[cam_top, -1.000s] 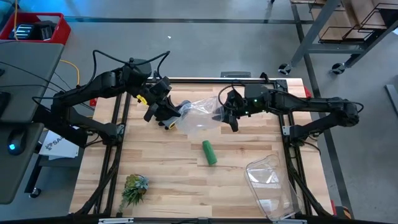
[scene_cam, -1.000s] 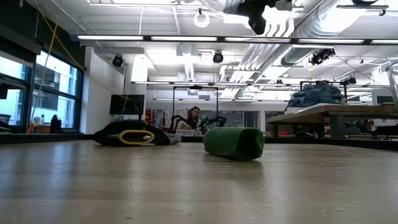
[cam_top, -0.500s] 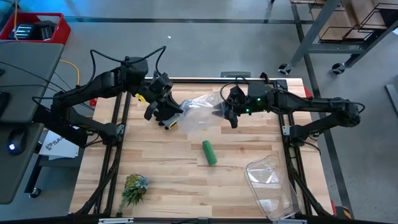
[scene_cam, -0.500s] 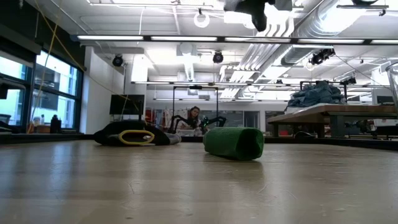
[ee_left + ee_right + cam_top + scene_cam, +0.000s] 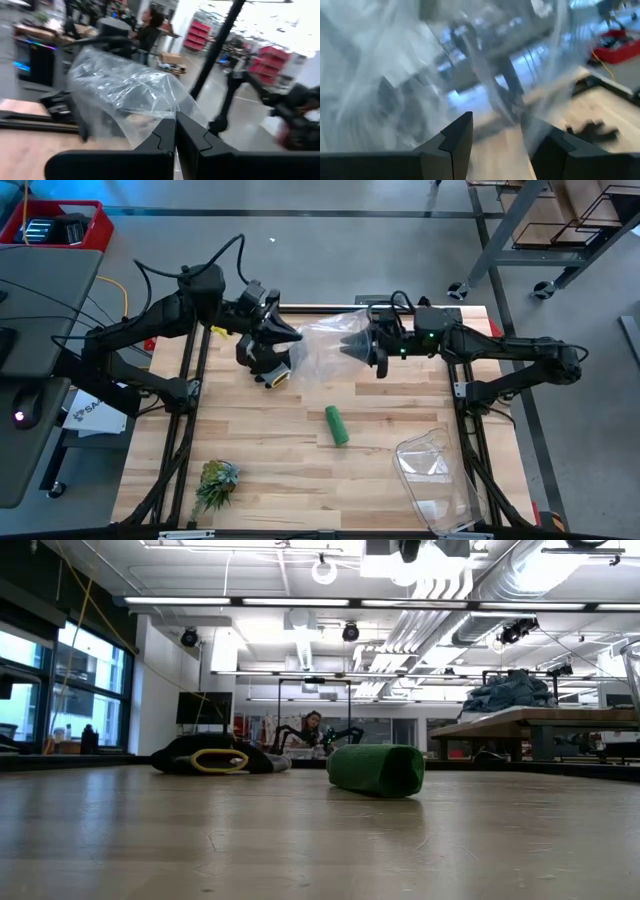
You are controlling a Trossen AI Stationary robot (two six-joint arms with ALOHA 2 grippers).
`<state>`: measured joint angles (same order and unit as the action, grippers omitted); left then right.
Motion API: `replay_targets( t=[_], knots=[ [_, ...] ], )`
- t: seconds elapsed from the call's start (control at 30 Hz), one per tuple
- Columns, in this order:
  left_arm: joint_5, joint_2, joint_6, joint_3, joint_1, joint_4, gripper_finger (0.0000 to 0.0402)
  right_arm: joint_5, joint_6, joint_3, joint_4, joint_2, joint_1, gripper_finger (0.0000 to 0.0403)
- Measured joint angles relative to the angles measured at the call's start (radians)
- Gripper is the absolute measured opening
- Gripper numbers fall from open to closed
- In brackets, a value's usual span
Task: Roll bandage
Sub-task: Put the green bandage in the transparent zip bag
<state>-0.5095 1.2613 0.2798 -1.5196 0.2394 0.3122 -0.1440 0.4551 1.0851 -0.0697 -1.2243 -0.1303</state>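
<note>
We found the bandage already a tight green roll, lying alone on the wooden table a little right of centre, its long axis running nearly 12 to 6 in the high view with a slight lean toward 11.

Both arms were up at the far edge, sharing a clear plastic bag that hung between them off the wood. Our left gripper had its fingers pressed together, pinching the bag's film, as the left wrist view showed. Our right gripper stood with fingers spread, one of them apparently inside the bag's mouth, though we could not tell for certain.

The relation we judged to matter: the roll lay at about 5 o'clock from the left gripper and about 6 o'clock from the right, well apart from both. The right gripper looked slightly nearer, and its spread fingers would have to cross the roll's short axis.
</note>
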Motion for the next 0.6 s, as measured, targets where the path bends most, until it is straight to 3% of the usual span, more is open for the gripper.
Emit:
replay_targets(
  t=[0.13,0.3,0.43,0.6],
  knots=[
    [0.079,0.000,-0.052,0.000,0.000,0.003,0.0000,-0.006,0.035,0.000,-0.059,0.002,0.000,0.0161],
    [0.090,-0.016,-0.074,0.000,0.001,0.002,0.0000,0.015,0.035,0.000,-0.074,0.044,0.000,0.0161],
    [0.176,-0.025,-0.114,0.000,0.000,-0.007,0.0000,0.030,0.035,0.000,-0.060,0.076,0.000,0.0161],
    [0.216,-0.023,-0.126,-0.001,0.000,-0.113,0.0000,0.079,0.033,0.000,-0.030,0.078,0.000,0.0161]
  ],
)
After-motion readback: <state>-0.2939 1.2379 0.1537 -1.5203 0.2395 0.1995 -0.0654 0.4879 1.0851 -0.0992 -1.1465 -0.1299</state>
